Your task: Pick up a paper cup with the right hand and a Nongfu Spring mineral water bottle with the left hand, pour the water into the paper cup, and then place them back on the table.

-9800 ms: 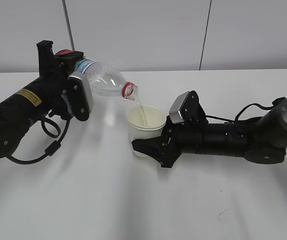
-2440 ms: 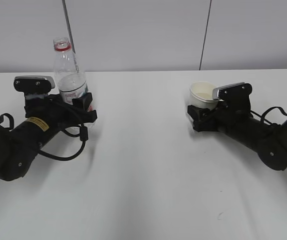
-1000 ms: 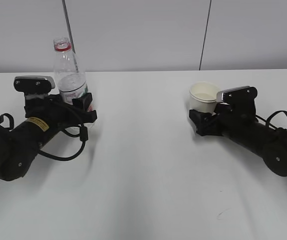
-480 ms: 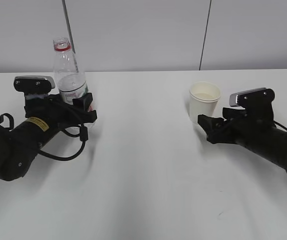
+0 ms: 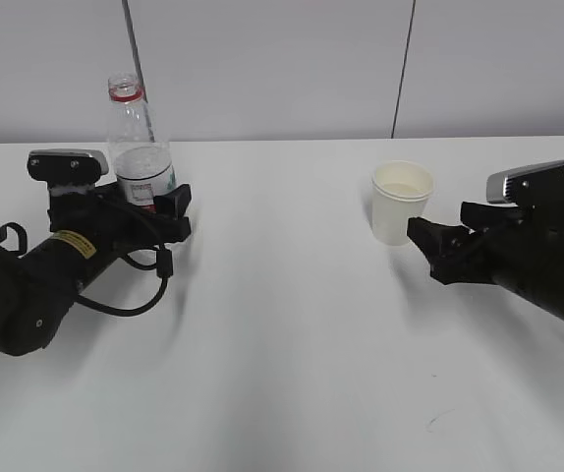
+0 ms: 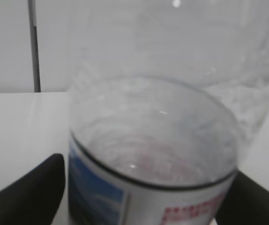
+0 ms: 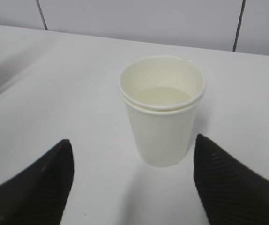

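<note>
The Nongfu Spring mineral water bottle (image 5: 135, 147) stands upright and uncapped on the table (image 5: 282, 324) at the left. My left gripper (image 5: 149, 202) has its fingers on either side of the bottle's lower body, slightly apart from it, open. In the left wrist view the bottle (image 6: 153, 140) fills the frame between the black fingers (image 6: 31, 192) of the left gripper (image 6: 144, 206). The paper cup (image 5: 402, 202) stands upright on the right with water in it (image 7: 162, 96). My right gripper (image 5: 427, 246) is open and empty, drawn back just right of the cup (image 7: 162, 122), the fingers of the right gripper (image 7: 133, 145) spread wide.
A white wall with two dark vertical seams (image 5: 403, 69) rises behind the table's back edge. Cables (image 5: 115, 295) loop under the left arm. A small dark mark (image 5: 437, 421) lies on the table near the front right.
My right gripper has let go of the cup and pulled back to the right. My left fingers have spread slightly off the bottle. Cup and bottle stay standing.
</note>
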